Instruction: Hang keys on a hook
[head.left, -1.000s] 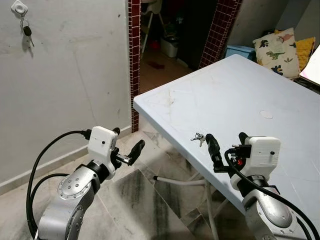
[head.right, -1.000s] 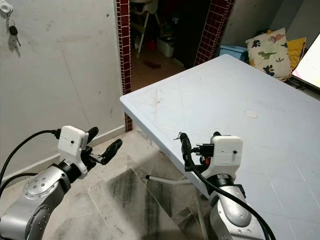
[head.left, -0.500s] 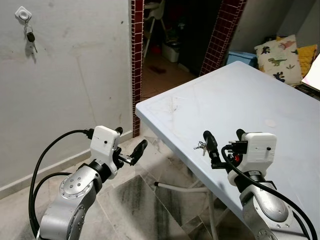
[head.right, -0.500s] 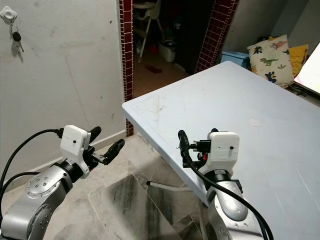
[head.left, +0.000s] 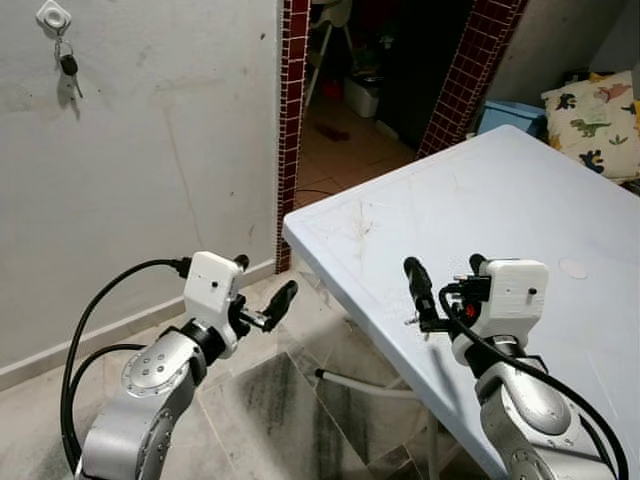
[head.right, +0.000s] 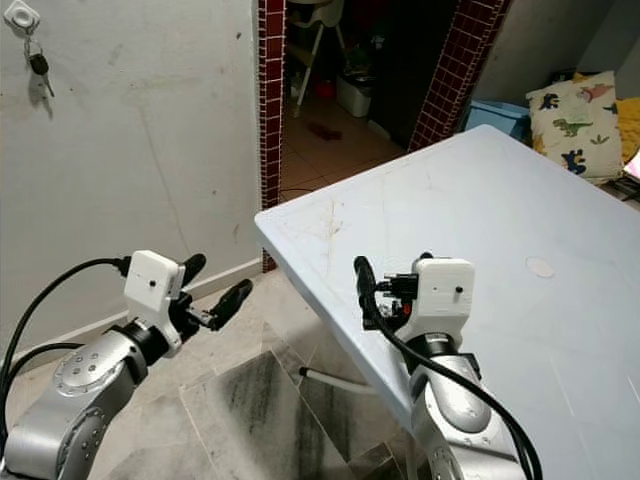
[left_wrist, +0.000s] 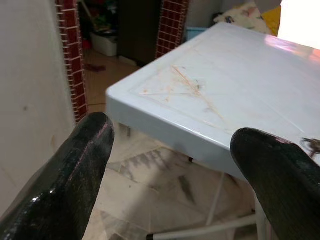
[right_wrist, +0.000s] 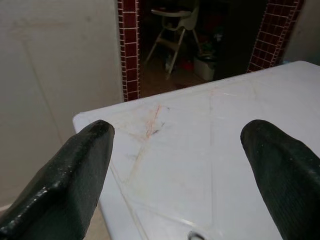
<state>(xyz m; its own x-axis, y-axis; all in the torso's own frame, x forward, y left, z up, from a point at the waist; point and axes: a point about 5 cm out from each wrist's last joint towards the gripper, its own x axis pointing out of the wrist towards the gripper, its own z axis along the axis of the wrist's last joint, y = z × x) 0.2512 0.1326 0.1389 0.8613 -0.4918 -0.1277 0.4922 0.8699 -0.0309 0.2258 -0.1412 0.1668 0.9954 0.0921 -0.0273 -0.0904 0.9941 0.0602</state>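
A small bunch of keys (head.left: 409, 321) lies near the front edge of the pale blue table (head.left: 500, 200), mostly hidden behind my right gripper's near finger. It also shows as keys (left_wrist: 313, 145) at the frame edge in the left wrist view, and as a ring (right_wrist: 194, 236) in the right wrist view. My right gripper (head.left: 446, 279) hovers open well above the bunch. A white hook (head.left: 52, 14) on the grey wall holds another set of keys (head.left: 68, 67), high at the far left. My left gripper (head.left: 261, 283) is open over the floor, left of the table corner.
A red-tiled doorway (head.left: 291, 110) opens behind the table corner, with a high chair (right_wrist: 172, 25) in the dark room beyond. Dinosaur-print pillows (head.left: 592, 104) and a blue box (head.left: 503, 111) sit at the far right. A white table leg tube (head.left: 365, 385) crosses the tiled floor.
The camera has shifted, so the table sits further right in view. My right gripper has come forward over the keys on the table, which now lie under its near finger.
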